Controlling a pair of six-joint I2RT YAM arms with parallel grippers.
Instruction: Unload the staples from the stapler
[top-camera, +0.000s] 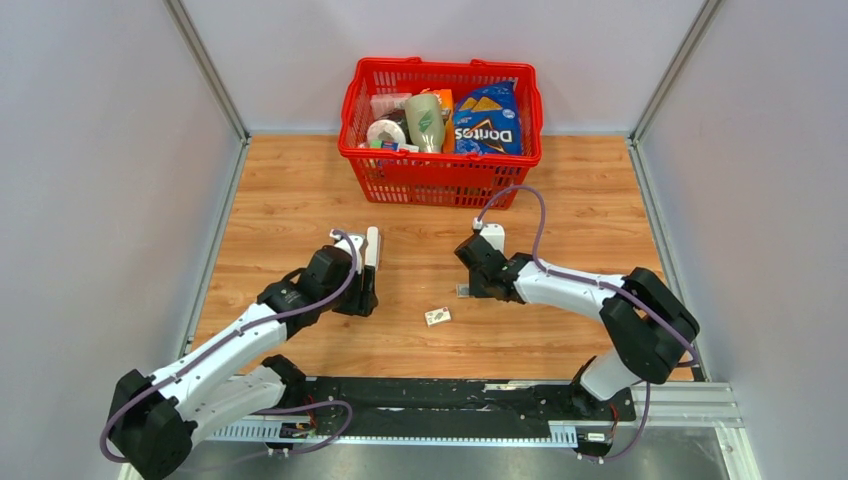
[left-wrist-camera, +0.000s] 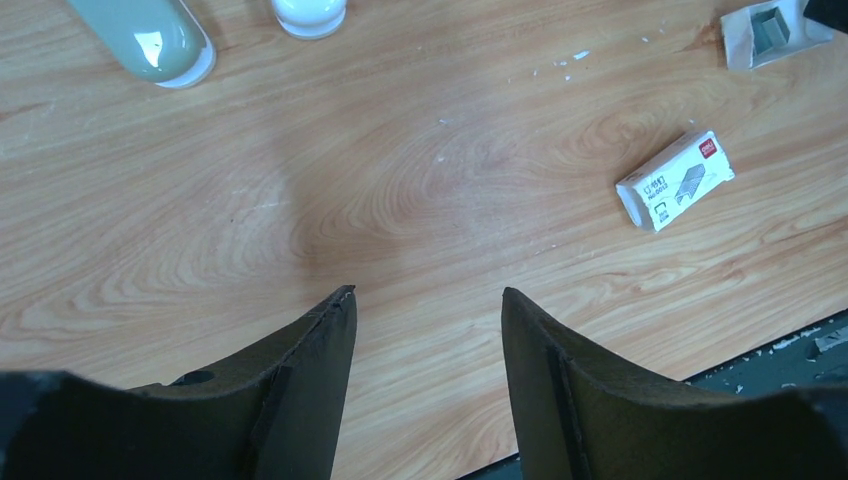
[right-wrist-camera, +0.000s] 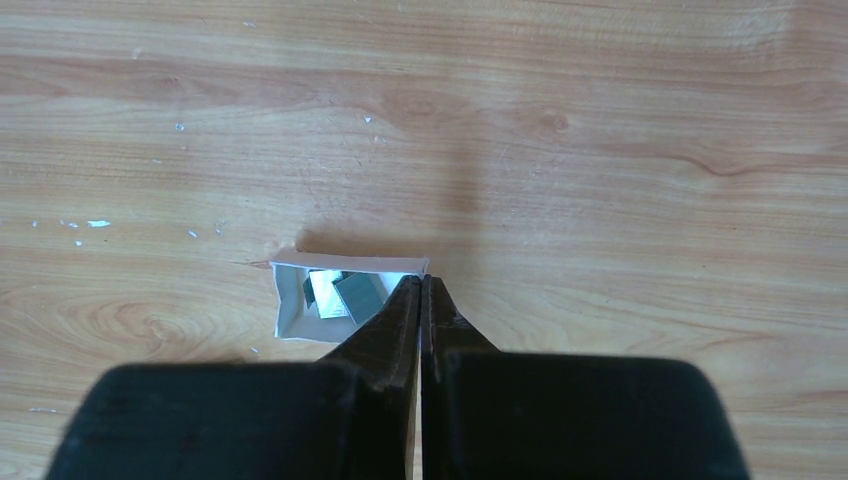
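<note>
The stapler (left-wrist-camera: 150, 35) shows as a grey-green rounded end and a white rounded end (left-wrist-camera: 310, 15) at the top left edge of the left wrist view. A small open white paper tray (right-wrist-camera: 290, 310) holds loose staple strips (right-wrist-camera: 355, 295); it also shows in the left wrist view (left-wrist-camera: 735, 45). My right gripper (right-wrist-camera: 421, 282) is shut, its tips at the tray's right corner (top-camera: 466, 288). My left gripper (left-wrist-camera: 428, 295) is open and empty over bare wood (top-camera: 364, 300). A closed white staple box (left-wrist-camera: 675, 180) lies between the arms (top-camera: 437, 316).
A red basket (top-camera: 440, 175) with a Doritos bag (top-camera: 486, 122), a cup and other goods stands at the back centre. Grey walls close in both sides. A black rail (top-camera: 450, 395) runs along the near table edge.
</note>
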